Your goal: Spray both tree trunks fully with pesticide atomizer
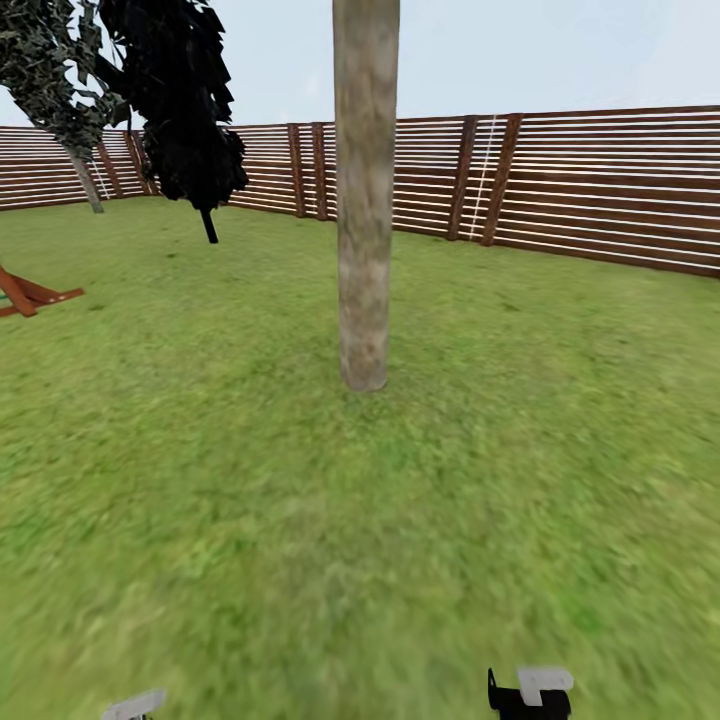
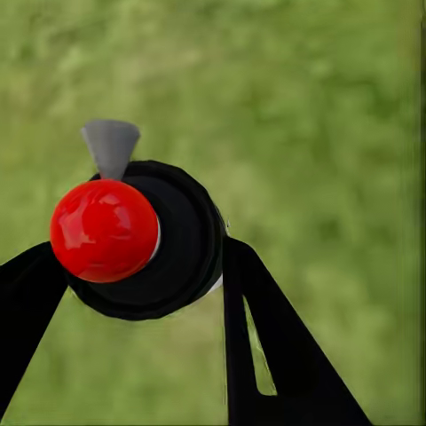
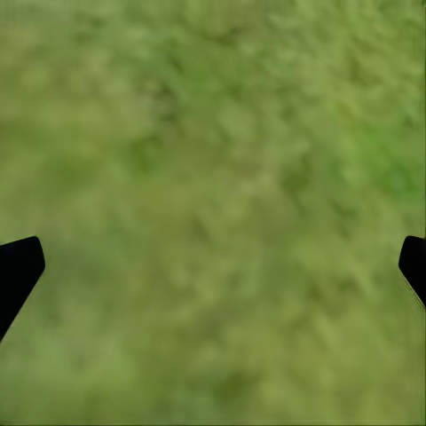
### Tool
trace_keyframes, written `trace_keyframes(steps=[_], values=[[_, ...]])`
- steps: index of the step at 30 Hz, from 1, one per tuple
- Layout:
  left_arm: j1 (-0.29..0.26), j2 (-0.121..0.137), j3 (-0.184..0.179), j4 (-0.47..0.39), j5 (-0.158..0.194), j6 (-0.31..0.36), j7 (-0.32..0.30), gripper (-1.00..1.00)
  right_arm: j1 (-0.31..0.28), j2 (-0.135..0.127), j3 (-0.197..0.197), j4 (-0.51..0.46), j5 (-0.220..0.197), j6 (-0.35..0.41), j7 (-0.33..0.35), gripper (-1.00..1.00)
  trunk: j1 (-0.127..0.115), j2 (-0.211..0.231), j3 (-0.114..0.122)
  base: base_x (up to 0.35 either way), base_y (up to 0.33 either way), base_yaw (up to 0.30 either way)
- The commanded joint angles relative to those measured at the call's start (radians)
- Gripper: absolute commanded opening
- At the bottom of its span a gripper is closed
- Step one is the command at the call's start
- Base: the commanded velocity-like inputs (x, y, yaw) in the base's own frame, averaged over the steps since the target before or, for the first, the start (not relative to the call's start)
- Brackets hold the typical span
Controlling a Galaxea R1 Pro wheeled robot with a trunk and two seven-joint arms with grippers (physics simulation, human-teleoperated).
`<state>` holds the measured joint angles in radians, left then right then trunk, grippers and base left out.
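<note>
The tree trunk (image 1: 365,200) stands at twelve o'clock on the lawn (image 1: 400,520), with open grass between it and the robot. Behind it runs the slatted fence (image 1: 600,185). At eleven o'clock a black-foliaged tree (image 1: 185,110) stands near the fence; at nine o'clock lies a reddish wooden frame (image 1: 30,292). The left gripper (image 2: 133,266) is clamped around the pesticide atomizer (image 2: 146,235), its red cap and grey nozzle visible. The right gripper (image 3: 213,266) is spread wide, holding nothing, over grass.
</note>
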<state>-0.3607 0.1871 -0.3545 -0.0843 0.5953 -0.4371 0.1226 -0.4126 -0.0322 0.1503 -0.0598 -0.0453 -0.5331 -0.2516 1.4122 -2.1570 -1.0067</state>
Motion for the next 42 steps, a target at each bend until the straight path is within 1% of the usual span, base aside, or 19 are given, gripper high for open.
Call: trace_keyframes(steps=[1,42], values=[[0.0,0.0,0.0,0.0,0.0,0.0,0.0,-1.0,0.0,0.0,0.0,0.0,0.0,0.0,0.0,1.0,0.0,0.0,0.0,0.336,0.0,0.0],[0.0,0.0,0.0,0.0,0.0,0.0,0.0,-1.0,0.0,0.004,0.0,0.0,-0.001,0.001,-0.001,1.0,0.0,0.0,0.0,0.336,0.0,0.0]])
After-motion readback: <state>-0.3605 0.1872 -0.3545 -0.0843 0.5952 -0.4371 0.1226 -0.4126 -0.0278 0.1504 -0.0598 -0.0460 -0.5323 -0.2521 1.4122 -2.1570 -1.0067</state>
